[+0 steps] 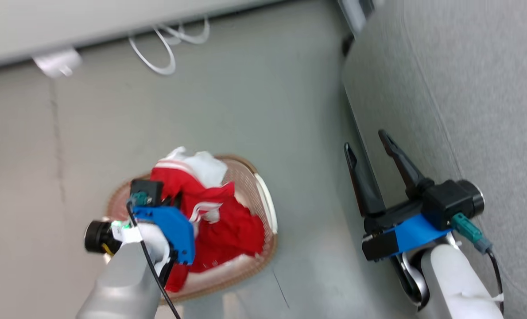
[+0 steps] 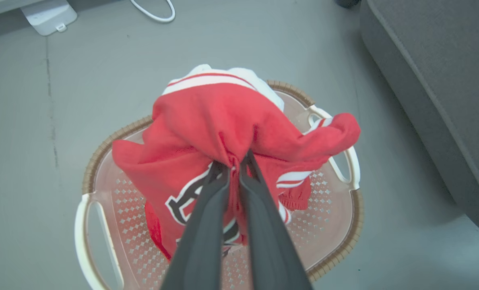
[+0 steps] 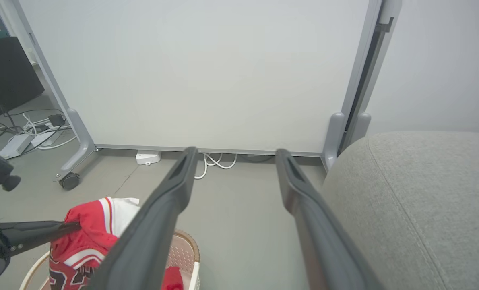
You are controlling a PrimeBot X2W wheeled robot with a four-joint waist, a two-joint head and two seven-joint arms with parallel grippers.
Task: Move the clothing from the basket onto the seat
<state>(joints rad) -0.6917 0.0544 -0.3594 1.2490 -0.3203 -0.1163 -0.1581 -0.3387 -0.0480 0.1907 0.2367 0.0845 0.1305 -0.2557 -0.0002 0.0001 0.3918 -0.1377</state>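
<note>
left jaws are pinched close together on a bunched fold of the red clothing (image 2: pixel 207 117), holding it up over the basket (image 2: pixel 332 217), the lettered jersey (image 2: pixel 175 189) hanging down into it. right jaws stand wide apart and empty, just beside the grey seat (image 1: pixel 467 88). basket sits on the floor (image 1: pixel 246 88), near the seat.

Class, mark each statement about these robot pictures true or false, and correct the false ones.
1. The left gripper is shut on the red clothing. True.
2. The right gripper holds a garment. False: it is open, holding nothing, beside the seat.
3. The basket stands on the floor. True.
4. Clothing lies on the seat. False: the clothing in view hangs from the left gripper over the basket.
</note>
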